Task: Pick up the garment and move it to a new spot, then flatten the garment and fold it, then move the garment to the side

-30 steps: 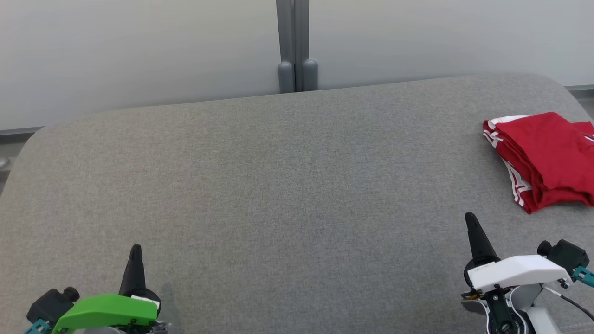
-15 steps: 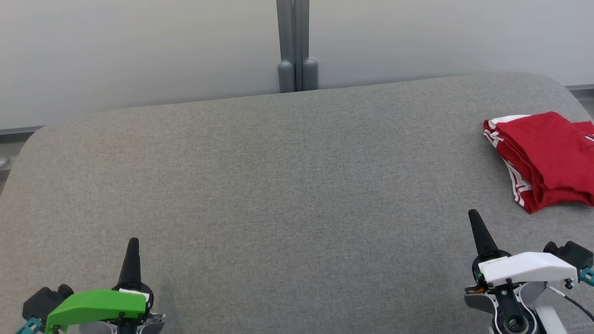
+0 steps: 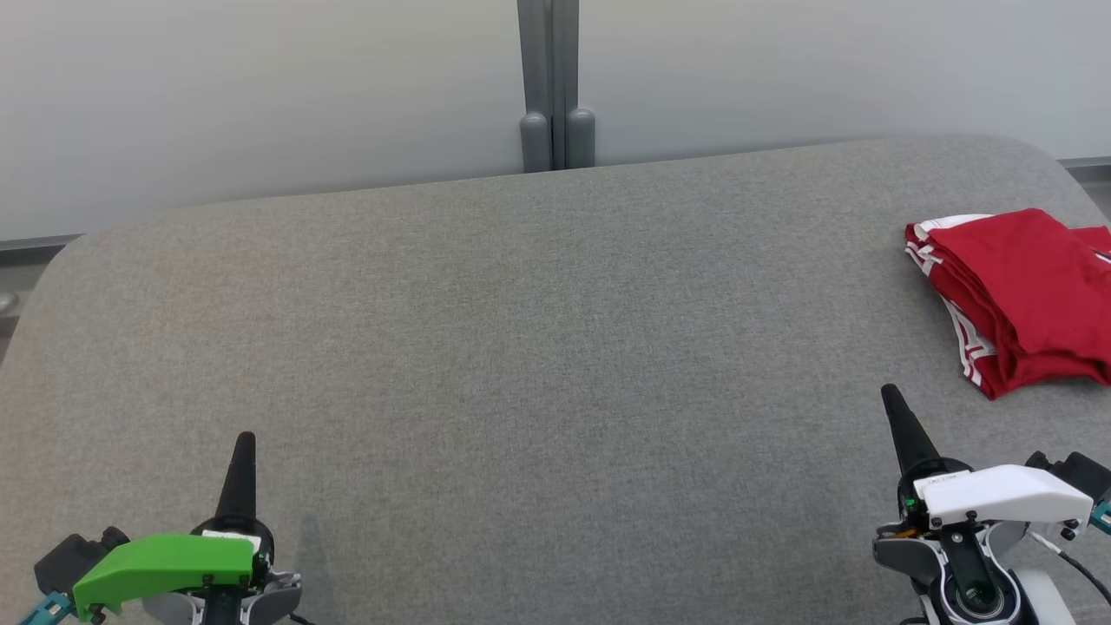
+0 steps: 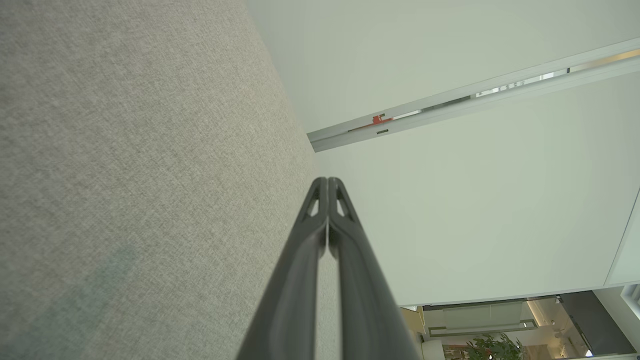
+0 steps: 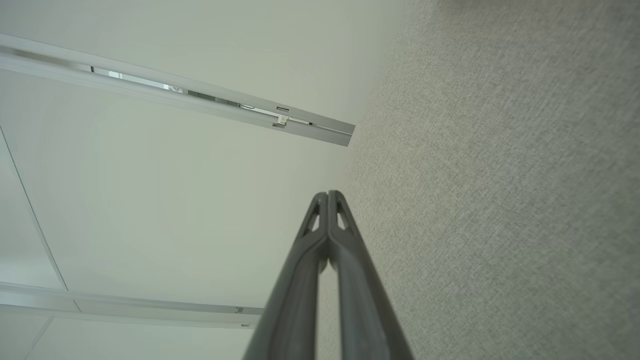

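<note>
A folded red garment [image 3: 1020, 299] with white striped trim lies at the right edge of the grey padded surface [image 3: 538, 347], partly cut off by the head view's border. My right gripper [image 3: 890, 395] stands shut and empty below and left of it, apart from the cloth; its wrist view shows the closed gripper [image 5: 328, 196] over bare grey fabric. My left gripper [image 3: 245, 440] is shut and empty at the lower left, far from the garment, and its closed gripper [image 4: 327, 182] shows with the tips pressed together.
A pale wall [image 3: 260, 95] with a grey vertical post [image 3: 549, 87] runs behind the surface's far edge. The surface's corners are rounded, with floor beyond the left edge [image 3: 13, 286].
Both arms have barely moved, while their fingertips sit slightly higher. The garment has not moved.
</note>
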Controlling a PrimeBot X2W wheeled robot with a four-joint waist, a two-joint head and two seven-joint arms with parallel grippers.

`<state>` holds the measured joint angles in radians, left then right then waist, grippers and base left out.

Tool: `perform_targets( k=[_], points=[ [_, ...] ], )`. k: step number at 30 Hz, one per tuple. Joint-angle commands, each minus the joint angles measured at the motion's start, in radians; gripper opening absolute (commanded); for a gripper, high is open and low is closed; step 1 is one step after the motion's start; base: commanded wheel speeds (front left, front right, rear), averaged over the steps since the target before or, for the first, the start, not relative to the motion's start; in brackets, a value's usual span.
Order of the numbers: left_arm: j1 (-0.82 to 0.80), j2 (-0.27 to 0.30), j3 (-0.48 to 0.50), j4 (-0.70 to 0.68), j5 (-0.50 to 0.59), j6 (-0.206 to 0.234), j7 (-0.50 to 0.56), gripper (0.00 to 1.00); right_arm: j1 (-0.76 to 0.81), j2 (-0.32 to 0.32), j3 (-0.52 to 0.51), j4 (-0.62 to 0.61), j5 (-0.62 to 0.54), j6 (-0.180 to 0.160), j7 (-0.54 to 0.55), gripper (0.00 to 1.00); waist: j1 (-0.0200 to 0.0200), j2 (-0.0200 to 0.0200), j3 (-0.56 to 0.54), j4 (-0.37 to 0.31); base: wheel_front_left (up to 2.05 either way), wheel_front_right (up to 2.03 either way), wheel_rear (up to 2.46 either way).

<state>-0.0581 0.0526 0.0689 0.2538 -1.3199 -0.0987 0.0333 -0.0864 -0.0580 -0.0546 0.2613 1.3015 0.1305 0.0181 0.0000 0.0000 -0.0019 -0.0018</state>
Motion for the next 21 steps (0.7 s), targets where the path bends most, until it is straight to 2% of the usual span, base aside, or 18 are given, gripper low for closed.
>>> perform_targets(
  k=[1, 21],
  points=[
    [-0.025, 0.002, 0.008, -0.009, -0.024, -0.009, 0.005, 0.00, -0.015, -0.005, -0.005, -0.011, 0.025, 0.001, 0.008, 0.00, 0.0000, 0.0000, 0.000, 0.000, 0.00, 0.00, 0.00],
    [-0.042, -0.001, 0.029, -0.009, -0.170, -0.023, 0.048, 0.00, -0.022, -0.003, -0.029, -0.016, 0.184, 0.001, 0.052, 0.00, 0.0000, 0.0000, 0.003, 0.001, 0.00, 0.00, 0.00]
  ],
)
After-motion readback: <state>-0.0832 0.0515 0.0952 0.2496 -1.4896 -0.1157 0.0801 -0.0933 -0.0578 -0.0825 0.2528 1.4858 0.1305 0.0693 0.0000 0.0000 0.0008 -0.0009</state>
